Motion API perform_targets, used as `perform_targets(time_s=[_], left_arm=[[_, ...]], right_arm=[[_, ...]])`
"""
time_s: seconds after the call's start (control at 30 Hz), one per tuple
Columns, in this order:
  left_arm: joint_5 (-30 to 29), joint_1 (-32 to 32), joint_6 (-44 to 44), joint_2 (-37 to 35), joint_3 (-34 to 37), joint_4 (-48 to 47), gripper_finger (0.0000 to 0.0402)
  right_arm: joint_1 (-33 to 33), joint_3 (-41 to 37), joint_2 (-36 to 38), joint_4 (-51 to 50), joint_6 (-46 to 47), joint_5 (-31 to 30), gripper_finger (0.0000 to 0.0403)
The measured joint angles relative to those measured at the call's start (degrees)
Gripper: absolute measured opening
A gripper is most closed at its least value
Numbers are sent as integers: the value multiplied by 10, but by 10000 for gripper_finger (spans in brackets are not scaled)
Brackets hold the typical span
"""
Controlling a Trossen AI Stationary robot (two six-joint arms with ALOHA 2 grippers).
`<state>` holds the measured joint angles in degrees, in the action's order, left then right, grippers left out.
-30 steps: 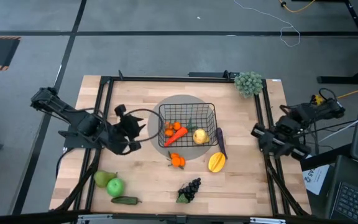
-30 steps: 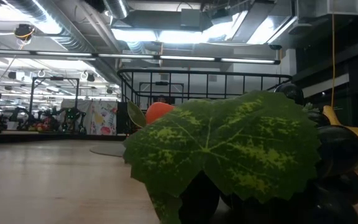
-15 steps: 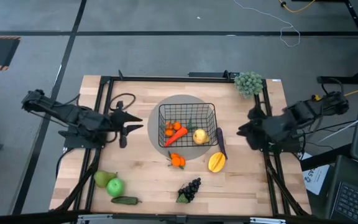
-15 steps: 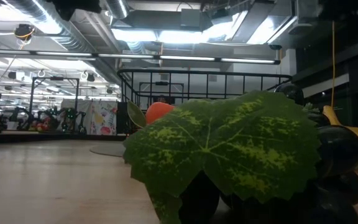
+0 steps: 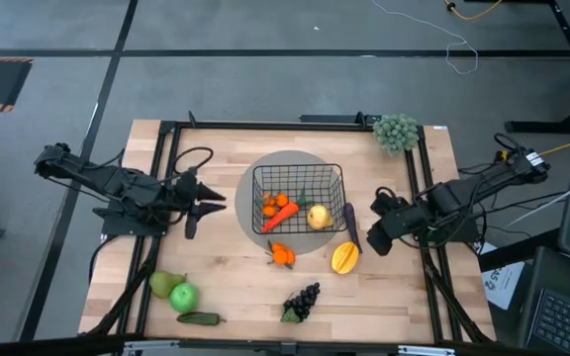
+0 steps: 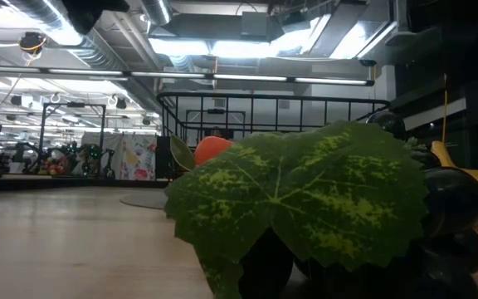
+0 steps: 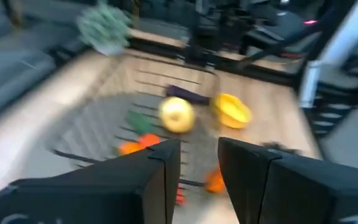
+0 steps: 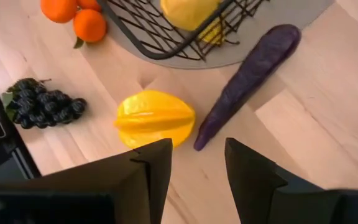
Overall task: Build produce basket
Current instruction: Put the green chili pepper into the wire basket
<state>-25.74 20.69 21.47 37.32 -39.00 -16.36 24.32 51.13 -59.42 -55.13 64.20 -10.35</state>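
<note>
The black wire basket (image 5: 298,198) stands on a grey disc and holds a carrot (image 5: 280,211) and a yellow fruit (image 5: 318,217). On the table around it lie the purple eggplant (image 5: 350,225), a yellow ribbed fruit (image 8: 155,118), three oranges (image 5: 282,254) and dark grapes (image 5: 303,301). A pear (image 5: 161,284), a green apple (image 5: 183,297) and a cucumber (image 5: 199,318) lie farther left. My left gripper (image 5: 206,203) is open, left of the basket and pointing at it. My right gripper (image 8: 197,165) is open, tipped down, right of the eggplant and above the table.
A pale grey-green bushy cluster (image 5: 396,132) sits at the far right corner. A black frame (image 5: 171,138) runs round the table's edges. In the low view the grapes' big leaf (image 6: 305,199) fills the foreground. Bare wood lies between the pear and the oranges.
My right gripper has swung from the table's right edge toward the basket, sunk and tipped its fingers downward, rolling as it went. My left gripper has turned from a downward slant to nearly level, pointing at the basket. No produce has moved.
</note>
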Motion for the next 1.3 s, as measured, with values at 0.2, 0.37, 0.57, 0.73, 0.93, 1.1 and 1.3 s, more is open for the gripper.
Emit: perform_targets(time_s=[0.2,0.37,0.57,0.73,0.93,1.1,1.3], left_arm=[[337,12,219,-1,-1,-91,96],[396,50,309,6,-1,-95,96],[347,73,277,6,-1,-92,96],[279,75,279,7,-1,-88,96],[158,75,260,10,-1,-88,96],[105,75,240,10,-1,-87,96],[55,75,252,16,-1,-85,96]], right_arm=[[0,0,-8,7,0,15,139],[0,0,-9,6,-2,15,139],[0,0,-9,5,-18,15,139],[0,0,-9,5,-43,15,139],[0,0,-9,5,-43,14,139],[0,0,-9,5,-45,14,139],[0,0,-9,5,-46,15,139]])
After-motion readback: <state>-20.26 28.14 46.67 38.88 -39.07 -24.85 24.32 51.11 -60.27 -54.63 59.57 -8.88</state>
